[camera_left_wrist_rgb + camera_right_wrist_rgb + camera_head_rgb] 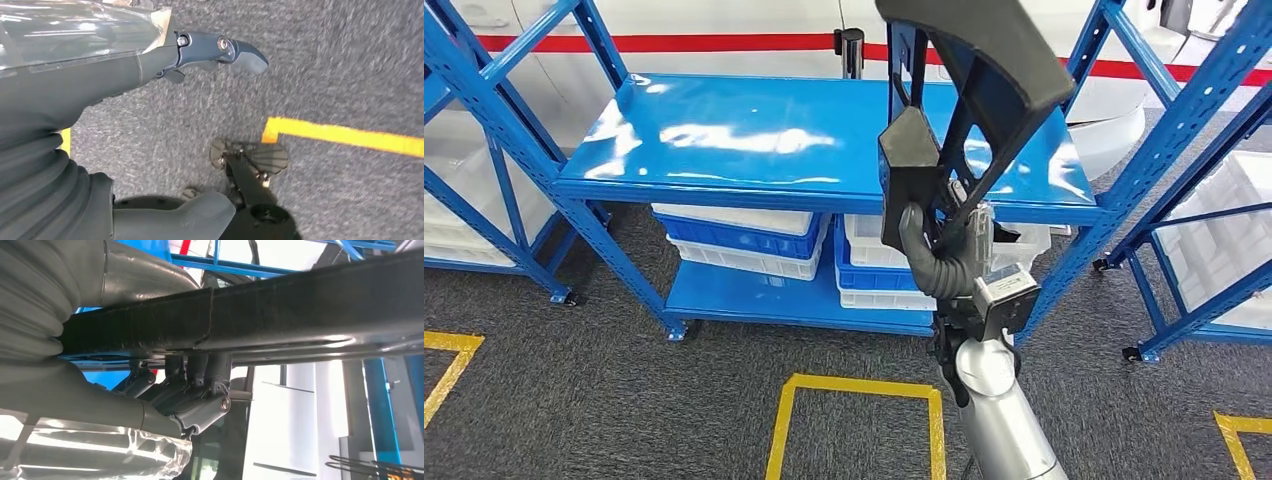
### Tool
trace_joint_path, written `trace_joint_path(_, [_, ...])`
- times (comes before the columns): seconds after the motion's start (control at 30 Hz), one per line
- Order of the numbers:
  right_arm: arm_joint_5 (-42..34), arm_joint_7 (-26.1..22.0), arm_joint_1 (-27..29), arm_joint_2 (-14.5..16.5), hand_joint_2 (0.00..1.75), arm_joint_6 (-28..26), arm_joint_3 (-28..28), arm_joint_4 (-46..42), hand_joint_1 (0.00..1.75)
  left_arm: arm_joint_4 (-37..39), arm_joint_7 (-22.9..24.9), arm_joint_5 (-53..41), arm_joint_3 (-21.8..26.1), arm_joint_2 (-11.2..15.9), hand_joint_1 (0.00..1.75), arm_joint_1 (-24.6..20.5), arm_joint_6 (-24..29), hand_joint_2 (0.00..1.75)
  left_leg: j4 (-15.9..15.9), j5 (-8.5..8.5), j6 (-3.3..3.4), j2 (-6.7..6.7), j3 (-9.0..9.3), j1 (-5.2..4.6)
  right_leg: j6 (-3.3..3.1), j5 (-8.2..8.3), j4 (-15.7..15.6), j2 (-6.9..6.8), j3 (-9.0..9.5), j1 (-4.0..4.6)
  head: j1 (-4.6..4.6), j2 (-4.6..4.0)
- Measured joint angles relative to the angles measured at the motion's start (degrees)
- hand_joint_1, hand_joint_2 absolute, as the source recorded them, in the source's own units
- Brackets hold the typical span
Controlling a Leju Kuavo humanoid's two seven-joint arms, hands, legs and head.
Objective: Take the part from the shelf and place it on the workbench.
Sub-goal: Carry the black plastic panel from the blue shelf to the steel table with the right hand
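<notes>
right hand: holds the black part up high, near the shelf
left hand: hangs down, holding nothing
risk: the long part may tip, slip out, or bump the shelf

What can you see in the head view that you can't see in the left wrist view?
Head view alone: the right robot hand holding the black part up before the blue shelf, with white and blue bins below. Left wrist view alone: the left robot hand hanging over the floor, holding nothing. Both: grey carpet with yellow lines.
</notes>
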Motion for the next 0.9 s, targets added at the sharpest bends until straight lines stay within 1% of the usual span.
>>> trace_joint_path(0.03, [0.0,-0.1,0.0,0.0,1.75,0.0,0.0,0.0,1.75,0.0,0.0,-0.1,0.0,0.0,0.00,0.0,-0.1,1.75,3.3,-2.73,-0.29,-0.04,-1.02,0.06,-0.37,0.42,0.0,-0.05,-0.33,0.13,-0.03,-0.01])
trace_joint_path(0.07, [0.0,-0.2,0.0,0.0,1.75,0.0,0.0,0.0,1.75,0.0,0.0,-0.1,0.0,0.0,0.00,0.0,-0.2,1.75,7.0,-5.07,-0.54,-0.07,-2.06,0.13,-0.55,0.81,0.1,-0.10,-0.80,0.23,-0.05,0.00])
trace_joint_path(0.1, [0.0,-0.2,0.1,0.0,1.75,0.0,0.0,0.0,1.75,0.0,0.0,-0.1,0.0,0.0,0.00,0.0,-0.3,1.75,10.2,-6.42,-0.71,-0.10,-2.74,0.21,-0.56,1.13,0.1,-0.12,-1.23,0.33,-0.04,0.00])
trace_joint_path(0.13, [0.0,-0.2,0.2,0.0,1.75,0.0,0.0,0.0,1.75,0.0,0.0,-0.1,0.0,0.1,0.00,0.0,-0.4,1.75,11.7,-6.61,-0.79,-0.10,-2.57,0.27,-0.48,1.42,0.1,-0.13,-1.62,0.41,-0.04,0.00])
trace_joint_path(0.17, [0.0,-0.2,0.2,0.0,1.75,0.0,0.0,0.0,1.75,0.0,0.0,-0.2,0.0,0.1,0.00,0.0,-0.4,1.75,11.1,-5.86,-0.75,-0.10,-1.33,0.31,-0.40,1.66,0.2,-0.13,-1.91,0.46,-0.05,0.00])
trace_joint_path(0.2, [0.0,-0.3,0.2,0.0,1.75,0.0,0.0,0.0,1.75,0.0,0.0,-0.2,0.0,0.1,0.00,0.0,-0.4,1.75,8.2,-4.48,-0.59,-0.11,1.02,0.32,-0.30,1.83,0.2,-0.12,-2.09,0.49,-0.06,-0.01])
trace_joint_path(0.23, [-0.1,-0.3,0.2,0.0,1.75,0.0,0.0,0.0,1.75,0.0,0.0,-0.2,0.0,0.2,0.00,0.0,-0.4,1.75,4.0,-3.31,-0.32,-0.16,3.88,0.30,-0.16,1.98,0.2,-0.11,-2.19,0.50,-0.07,-0.01])
trace_joint_path(0.27, [-0.1,-0.4,0.2,0.0,1.75,0.0,0.0,0.0,1.75,0.0,0.0,-0.2,0.0,0.3,0.00,-0.1,-0.5,1.75,0.2,-2.58,-0.01,-0.24,6.42,0.18,0.02,2.13,0.2,-0.11,-2.31,0.60,-0.03,-0.01])
trace_joint_path(0.3, [-0.2,-0.4,0.1,0.0,1.75,0.0,0.0,0.0,1.75,0.0,0.0,-0.3,0.0,0.4,0.00,-0.1,-0.5,1.75,-2.6,-2.20,0.33,-0.32,8.11,0.00,0.32,2.32,0.2,-0.11,-2.43,0.68,0.00,0.00])
trace_joint_path(0.33, [-0.2,-0.4,0.1,0.0,1.75,0.0,0.0,0.0,1.75,0.0,0.0,-0.3,0.0,0.4,0.00,-0.1,-0.5,1.75,-4.0,-2.25,0.62,-0.38,8.82,-0.24,0.65,2.52,0.2,-0.12,-2.60,0.71,-0.02,0.00])
trace_joint_path(0.37, [-0.2,-0.5,0.1,0.0,1.75,0.1,0.0,0.0,1.75,0.0,0.0,-0.3,0.0,0.4,0.00,-0.1,-0.5,1.75,-4.3,-2.16,0.88,-0.40,8.88,-0.48,1.06,2.78,0.1,-0.12,-2.78,0.72,-0.03,0.00])
trace_joint_path(0.4, [-0.2,-0.5,0.1,0.0,1.75,0.1,0.0,0.0,1.75,0.0,0.0,-0.3,0.0,0.4,0.00,-0.1,-0.5,1.75,-4.6,-1.83,1.28,-0.33,8.74,-0.56,1.46,3.01,0.1,-0.10,-2.90,0.80,-0.08,0.01])
trace_joint_path(0.43, [-0.2,-0.5,0.1,0.0,1.75,0.1,0.0,0.0,1.75,0.0,0.0,-0.3,0.0,0.4,0.00,-0.1,-0.5,1.75,-5.1,-1.41,1.69,-0.18,8.67,-0.52,1.71,2.83,0.3,-0.09,-3.21,0.79,-0.10,0.00])
trace_joint_path(0.47, [-0.2,-0.5,0.1,-0.1,1.75,0.1,0.0,0.0,1.75,0.0,0.0,-0.3,0.0,0.4,0.00,-0.2,-0.5,1.75,-5.5,-0.92,2.17,-0.04,8.52,-0.42,1.77,2.08,1.2,-0.08,-3.76,0.89,-0.05,0.00])
trace_joint_path(0.5, [-0.2,-0.5,0.1,-0.1,1.75,0.1,0.0,0.0,1.75,0.0,0.0,-0.3,0.0,0.4,0.00,-0.2,-0.5,1.75,-5.9,-0.39,2.65,0.11,8.29,-0.30,1.59,0.63,3.2,-0.06,-4.75,0.94,0.03,0.00])
trace_joint_path(0.53, [-0.3,-0.5,0.1,-0.2,1.75,0.1,0.0,0.0,1.75,0.0,0.0,-0.3,0.0,0.4,0.00,-0.2,-0.5,1.75,-6.1,0.04,2.93,0.22,7.91,-0.25,1.28,-1.38,6.5,-0.07,-6.13,0.83,0.11,0.00])
trace_joint_path(0.57, [-0.3,-0.6,0.2,-0.4,1.75,0.1,0.0,0.0,1.75,0.0,0.0,-0.3,0.0,0.5,0.00,-0.2,-0.5,1.75,-6.1,0.41,3.12,0.25,7.40,-0.29,1.07,-3.37,10.4,-0.06,-7.62,0.80,0.17,0.00])
trace_joint_path(0.6, [-0.4,-0.6,0.3,-0.5,1.75,0.1,0.0,0.0,1.75,0.0,0.0,-0.2,0.0,0.5,0.00,-0.2,-0.5,1.75,-6.1,0.80,3.18,0.28,6.87,-0.32,1.09,-4.78,13.8,-0.06,-8.81,0.69,0.23,0.00])
trace_joint_path(0.63, [-0.4,-0.7,0.5,-0.6,1.75,0.1,0.0,0.0,1.75,0.0,0.0,-0.2,0.0,0.5,0.00,-0.2,-0.5,1.75,-6.1,1.18,3.11,0.30,6.34,-0.34,1.39,-5.35,15.7,-0.06,-9.23,0.62,0.23,0.00])
trace_joint_path(0.67, [-0.5,-0.8,0.6,-0.7,1.75,0.1,0.0,0.1,1.75,0.0,-0.1,-0.1,0.0,0.5,0.00,-0.2,-0.5,1.75,-6.1,1.55,2.99,0.30,5.83,-0.34,1.92,-4.93,15.3,-0.07,-8.54,0.50,0.25,0.00])
trace_joint_path(0.7, [-0.5,-0.9,0.6,-0.8,1.75,0.1,0.0,0.1,1.75,0.0,-0.1,-0.1,0.0,0.5,0.00,-0.2,-0.5,1.75,-6.0,1.90,2.81,0.29,5.38,-0.31,2.54,-3.79,12.7,-0.08,-6.75,0.36,0.25,0.00])
trace_joint_path(0.73, [-0.5,-1.0,0.6,-0.9,1.75,0.1,0.0,0.1,1.75,0.0,-0.2,-0.1,0.0,0.4,0.00,-0.2,-0.5,1.75,-5.9,2.19,2.54,0.26,4.99,-0.29,3.08,-2.46,8.7,-0.10,-4.21,0.19,0.26,0.00])
trace_joint_path(0.77, [-0.5,-1.2,0.5,-0.9,1.75,0.0,0.1,0.1,1.75,0.0,-0.4,-0.1,0.0,0.4,0.00,-0.2,-0.5,1.75,-5.7,2.45,2.22,0.23,4.57,-0.37,3.32,-1.44,4.4,-0.08,-1.50,0.12,0.27,0.00])
trace_joint_path(0.8, [-0.5,-1.4,0.5,-0.9,1.75,0.0,0.1,0.1,1.75,0.0,-0.7,-0.1,0.0,0.4,0.00,-0.2,-0.4,1.75,-5.6,2.71,1.87,0.20,4.29,-0.46,3.24,-0.76,1.4,-0.02,0.32,0.21,0.21,0.00])
trace_joint_path(0.83, [-0.4,-1.5,0.5,-0.9,1.75,0.0,0.1,0.1,1.75,0.0,-0.9,-0.1,0.0,0.5,0.00,-0.2,-0.4,1.75,-5.4,2.95,1.54,0.16,4.06,-0.59,2.96,-0.55,-0.4,0.07,1.19,0.34,0.22,0.00])
trace_joint_path(0.87, [-0.2,-1.6,0.5,-0.9,1.75,-0.1,0.1,0.1,1.75,0.0,-1.2,-0.1,0.0,0.5,0.00,-0.2,-0.3,1.75,-5.3,3.21,1.26,0.08,3.93,-0.71,2.56,-0.50,-1.0,0.16,1.29,0.45,0.17,0.00])
trace_joint_path(0.9, [-0.1,-1.7,0.5,-0.9,1.75,-0.1,0.1,0.0,1.75,0.0,-1.3,-0.1,0.0,0.5,0.00,-0.2,-0.3,1.75,-5.2,3.38,1.04,-0.03,3.87,-0.65,2.18,-0.31,-1.0,0.17,0.87,0.22,0.16,0.00])
